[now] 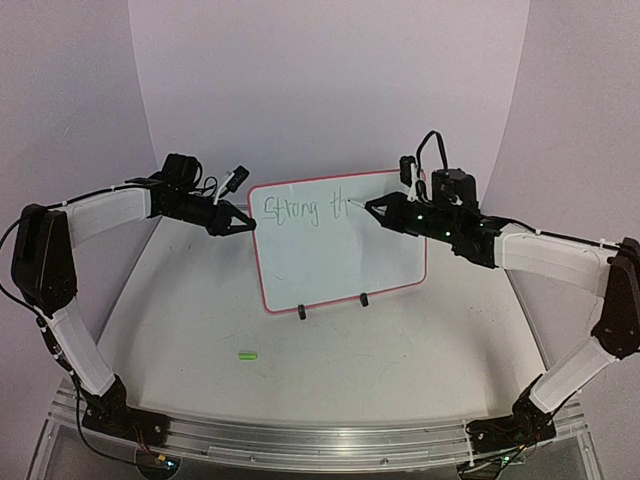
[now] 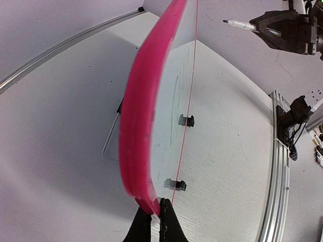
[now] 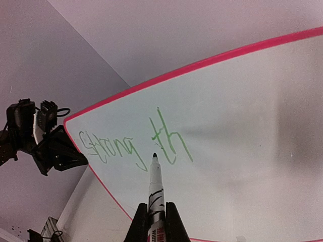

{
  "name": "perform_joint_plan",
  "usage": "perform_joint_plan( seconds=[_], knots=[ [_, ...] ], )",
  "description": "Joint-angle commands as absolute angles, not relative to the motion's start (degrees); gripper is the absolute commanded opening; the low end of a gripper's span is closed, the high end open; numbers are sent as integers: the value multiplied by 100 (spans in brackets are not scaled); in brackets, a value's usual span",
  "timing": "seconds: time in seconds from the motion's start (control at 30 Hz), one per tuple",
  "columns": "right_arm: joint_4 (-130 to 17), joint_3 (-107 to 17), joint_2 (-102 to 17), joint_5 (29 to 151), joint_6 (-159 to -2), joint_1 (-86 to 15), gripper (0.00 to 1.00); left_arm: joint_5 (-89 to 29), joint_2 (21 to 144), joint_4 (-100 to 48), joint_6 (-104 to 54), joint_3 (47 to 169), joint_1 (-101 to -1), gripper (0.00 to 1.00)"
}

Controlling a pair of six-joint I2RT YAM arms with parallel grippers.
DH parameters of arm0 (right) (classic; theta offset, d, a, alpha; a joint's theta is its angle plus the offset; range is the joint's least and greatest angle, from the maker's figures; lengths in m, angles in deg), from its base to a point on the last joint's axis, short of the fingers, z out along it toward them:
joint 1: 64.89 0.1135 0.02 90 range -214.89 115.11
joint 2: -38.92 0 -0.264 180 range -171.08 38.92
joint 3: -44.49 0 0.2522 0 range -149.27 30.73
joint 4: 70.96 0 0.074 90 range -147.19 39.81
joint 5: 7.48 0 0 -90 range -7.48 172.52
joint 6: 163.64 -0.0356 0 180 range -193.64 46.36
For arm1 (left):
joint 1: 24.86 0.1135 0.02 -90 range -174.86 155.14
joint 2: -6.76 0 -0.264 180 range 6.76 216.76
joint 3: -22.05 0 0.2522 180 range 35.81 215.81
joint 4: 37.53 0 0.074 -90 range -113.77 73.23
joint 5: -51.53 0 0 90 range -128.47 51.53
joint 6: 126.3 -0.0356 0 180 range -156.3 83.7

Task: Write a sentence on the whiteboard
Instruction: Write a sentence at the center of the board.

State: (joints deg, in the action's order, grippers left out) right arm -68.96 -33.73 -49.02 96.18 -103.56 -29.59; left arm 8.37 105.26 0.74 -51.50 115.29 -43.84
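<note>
I see the whiteboard (image 1: 340,250) standing upright on its two black clip feet (image 1: 302,312) near the middle of the counter (image 1: 420,350), with "Strong th" written in green along its top. My left gripper (image 2: 156,207) is pinched closed on the pink frame at the board's left edge. My right gripper (image 3: 156,207) is clamped on a marker (image 3: 155,184) whose tip sits by the "th", touching or not I cannot tell, and a small green piece (image 1: 247,354) lies on the counter in front of the board.

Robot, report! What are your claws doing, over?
Left claw shut on whiteboard edge. Right claw shut on marker, tip by green "Strong th". Small green piece on table, not blocking.
</note>
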Motion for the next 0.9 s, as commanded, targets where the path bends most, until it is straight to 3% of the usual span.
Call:
perform_joint_plan(
  seconds=[0.0,0.27,0.87],
  knots=[
    [-6905,-3307,-4618,10210,-10153,-3046,0,390,10481,511,-5595,11472,-4491,0],
    [-6941,-3328,-4795,10879,-10101,-3353,0,390,10494,511,-5595,11474,-4498,0],
    [-6995,-3945,-5442,10276,-10009,-3429,0,363,10565,530,-5601,11475,-4507,0]
  ],
)
